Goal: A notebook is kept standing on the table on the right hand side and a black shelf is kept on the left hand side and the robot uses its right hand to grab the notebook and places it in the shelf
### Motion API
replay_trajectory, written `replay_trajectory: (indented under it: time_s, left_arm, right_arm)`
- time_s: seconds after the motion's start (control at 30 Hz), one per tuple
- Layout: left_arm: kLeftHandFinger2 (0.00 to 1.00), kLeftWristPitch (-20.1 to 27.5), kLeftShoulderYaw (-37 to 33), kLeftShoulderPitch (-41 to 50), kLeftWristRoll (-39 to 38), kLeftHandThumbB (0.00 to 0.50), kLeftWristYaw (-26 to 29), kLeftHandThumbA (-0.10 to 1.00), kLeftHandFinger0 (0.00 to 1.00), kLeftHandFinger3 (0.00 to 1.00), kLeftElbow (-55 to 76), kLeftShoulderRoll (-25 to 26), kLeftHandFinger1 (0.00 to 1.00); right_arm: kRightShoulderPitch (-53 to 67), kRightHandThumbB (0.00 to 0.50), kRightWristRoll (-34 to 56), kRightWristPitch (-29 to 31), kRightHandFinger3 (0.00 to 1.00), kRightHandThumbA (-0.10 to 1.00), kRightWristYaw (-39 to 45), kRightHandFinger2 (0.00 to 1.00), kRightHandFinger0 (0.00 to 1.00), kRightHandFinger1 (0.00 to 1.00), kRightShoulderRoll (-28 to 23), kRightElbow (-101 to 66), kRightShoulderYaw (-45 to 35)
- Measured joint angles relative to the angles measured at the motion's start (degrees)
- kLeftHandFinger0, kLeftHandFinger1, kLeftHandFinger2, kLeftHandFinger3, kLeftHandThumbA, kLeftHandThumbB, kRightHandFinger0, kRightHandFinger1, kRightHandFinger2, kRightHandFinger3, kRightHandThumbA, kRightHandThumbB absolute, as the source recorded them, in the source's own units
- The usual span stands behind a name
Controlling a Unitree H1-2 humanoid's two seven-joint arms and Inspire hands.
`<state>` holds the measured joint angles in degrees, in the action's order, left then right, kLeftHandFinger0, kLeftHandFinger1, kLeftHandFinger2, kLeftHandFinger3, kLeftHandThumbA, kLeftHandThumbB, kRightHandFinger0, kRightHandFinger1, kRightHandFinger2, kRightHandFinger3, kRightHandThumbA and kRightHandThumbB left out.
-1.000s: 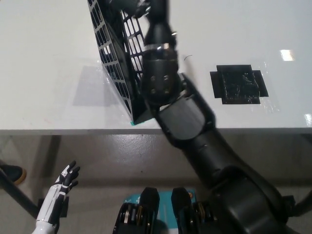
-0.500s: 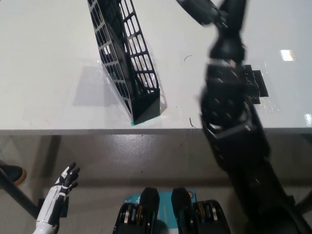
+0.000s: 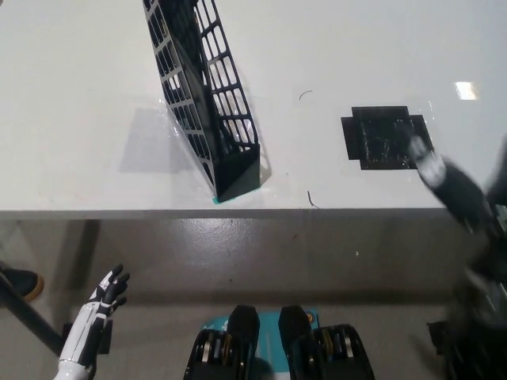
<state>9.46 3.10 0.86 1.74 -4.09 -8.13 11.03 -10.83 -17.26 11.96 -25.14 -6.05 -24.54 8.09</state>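
The white table point(image 3: 79, 79) fills the upper part of the head view, its near edge running across the middle of the picture. On it, left of centre, stands the black shelf point(image 3: 207, 103), a wire-grid rack whose long axis runs from the table's near edge away toward the far side, leaning slightly to the left at the top. A dark flat shape shows between its grid walls and may be the notebook, but the mesh hides too much to be sure; no notebook stands anywhere on the right part of the table. There, only a black tape patch point(image 3: 386, 137) lies flat on the surface, well apart from the shelf.

The shelf lies to the left of the right hand point(image 3: 451, 186), with the tape patch between them. The black right arm enters at the right edge, heavily blurred, its hand low over the table's near right edge just beside the patch; I cannot tell how its fingers are set or whether it carries anything. It is the nearer hand to the shelf.

The white left hand point(image 3: 107, 294) hangs below table level at the lower left, fingers spread and empty
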Motion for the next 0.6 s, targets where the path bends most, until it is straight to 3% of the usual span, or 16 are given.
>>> replay_trajectory:
  time_s: [0.1, 0.2, 0.27, 0.37, 0.6]
  left_arm:
    - [1.00, 0.20, 0.03, 0.06, -0.03, 0.093, -0.01, 1.00, 1.00, 1.00, 0.01, -0.01, 1.00]
    - [1.00, 0.45, 0.01, 0.05, -0.03, 0.112, -0.01, 1.00, 1.00, 1.00, 0.01, -0.02, 1.00]
    - [1.00, 0.62, 0.02, 0.05, -0.03, 0.116, 0.00, 1.00, 1.00, 1.00, 0.01, -0.03, 1.00]
    - [1.00, 0.65, 0.05, 0.03, -0.04, 0.122, 0.00, 1.00, 1.00, 1.00, 0.01, -0.03, 1.00]
    - [1.00, 0.67, 0.03, -0.12, 0.02, 0.157, 0.00, 1.00, 1.00, 1.00, 0.01, -0.03, 1.00]
  right_arm:
    - [5.07, 0.379, 1.62, 0.68, 1.00, 1.00, 1.96, 1.00, 1.00, 1.00, -0.87, 1.85, 0.09]
    - [7.17, 0.373, 2.47, 1.69, 1.00, 1.00, 3.21, 1.00, 1.00, 1.00, -0.88, 7.87, 0.04]
    - [7.66, 0.339, 3.18, 2.29, 1.00, 1.00, 3.95, 1.00, 1.00, 1.00, -0.80, 12.06, 0.02]
    - [7.68, 0.397, 4.45, 3.73, 1.00, 1.00, 5.07, 1.00, 1.00, 1.00, -0.45, 18.48, -0.17]
    - [7.39, 0.406, 7.46, 6.60, 1.00, 1.00, 7.45, 1.00, 1.00, 1.00, 1.16, 31.29, -1.15]
